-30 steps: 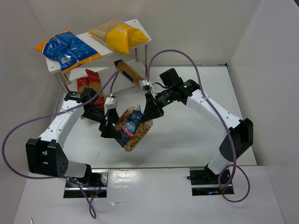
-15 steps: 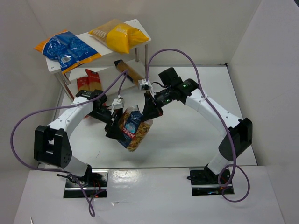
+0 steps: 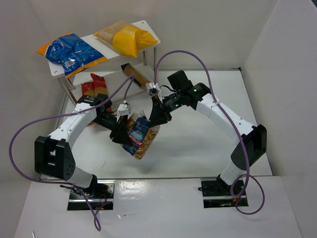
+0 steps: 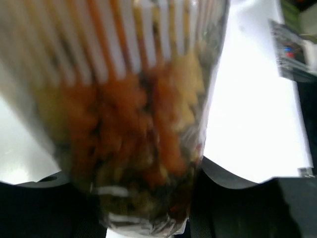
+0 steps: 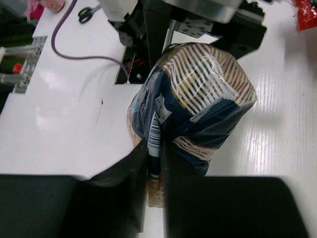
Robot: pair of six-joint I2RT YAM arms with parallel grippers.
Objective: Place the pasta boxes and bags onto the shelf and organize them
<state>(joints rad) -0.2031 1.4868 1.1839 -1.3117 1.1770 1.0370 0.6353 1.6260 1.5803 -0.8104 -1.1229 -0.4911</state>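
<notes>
While right gripper (image 3: 155,114) pinches the top seam of the clear pasta bag (image 3: 140,137), hung mid-air betw. the arms, left gripper (image 3: 123,133) straddles its lower half, can't tell if clamped; best squeeze gently, w/o crushing pasta, before right lets go

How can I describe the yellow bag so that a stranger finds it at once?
Find the small white shelf at the far left of the table. Two bags lie on its top board. The yellow bag is the right one, its colour unlike the blue-and-orange bag beside it.
</notes>
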